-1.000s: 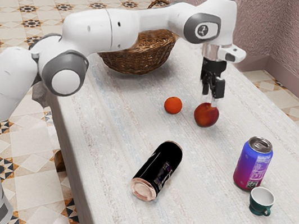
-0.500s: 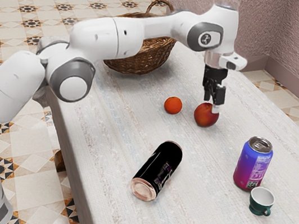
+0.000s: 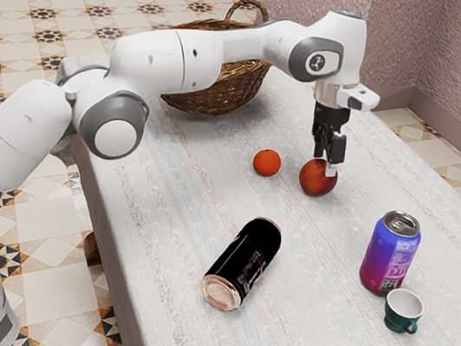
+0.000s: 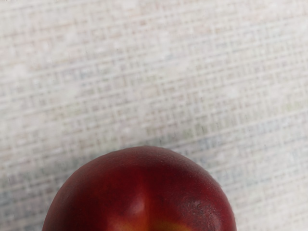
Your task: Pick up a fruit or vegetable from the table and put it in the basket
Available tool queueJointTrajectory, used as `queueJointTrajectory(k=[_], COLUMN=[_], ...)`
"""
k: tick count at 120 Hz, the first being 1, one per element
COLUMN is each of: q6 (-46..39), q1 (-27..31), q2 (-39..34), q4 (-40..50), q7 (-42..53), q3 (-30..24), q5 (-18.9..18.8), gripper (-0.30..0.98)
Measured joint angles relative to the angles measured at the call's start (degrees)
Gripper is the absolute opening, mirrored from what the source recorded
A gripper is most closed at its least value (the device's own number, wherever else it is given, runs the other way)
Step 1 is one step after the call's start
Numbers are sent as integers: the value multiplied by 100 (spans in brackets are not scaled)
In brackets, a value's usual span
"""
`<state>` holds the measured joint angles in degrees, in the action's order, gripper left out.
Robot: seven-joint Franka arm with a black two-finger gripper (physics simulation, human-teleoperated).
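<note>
My gripper (image 3: 325, 163) points down at the red-and-orange peach (image 3: 316, 179), its lower end overlapping the fruit's upper part on the side toward the exterior view's right. In the wrist view the same peach (image 4: 144, 192) is a dark red dome at the lower edge, resting on the pale cloth. A small orange (image 3: 267, 163) lies a short way off, toward the exterior view's left. The brown wicker basket (image 3: 218, 96) stands at the table's far end, partly behind the arm.
A black can (image 3: 249, 262) lies on its side on the cloth-covered table (image 3: 170, 235). An upright blue-and-purple can (image 3: 390, 253) and a small green cup (image 3: 401, 311) stand nearer the exterior view's lower right.
My hand has come down to the peach over the last second, with only a slight shift in the latter half. The peach and the other objects have stayed put.
</note>
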<state>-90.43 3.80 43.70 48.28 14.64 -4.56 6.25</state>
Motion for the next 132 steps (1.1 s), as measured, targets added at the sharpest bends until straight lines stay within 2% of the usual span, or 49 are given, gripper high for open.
queueJointTrajectory(k=[62, 89, 100, 122, 132], q6=[-4, -26, -50, -84, -86], q1=[62, 144, 224, 254, 237], q2=[248, 306, 312, 241, -56], q4=[33, -2, -142, -364, -378], q7=[65, 75, 83, 131, 153], q3=[-67, -149, -171, -179, -140], q5=[110, 77, -11, -376, -598], gripper=[68, 29, -3, -6, -6])
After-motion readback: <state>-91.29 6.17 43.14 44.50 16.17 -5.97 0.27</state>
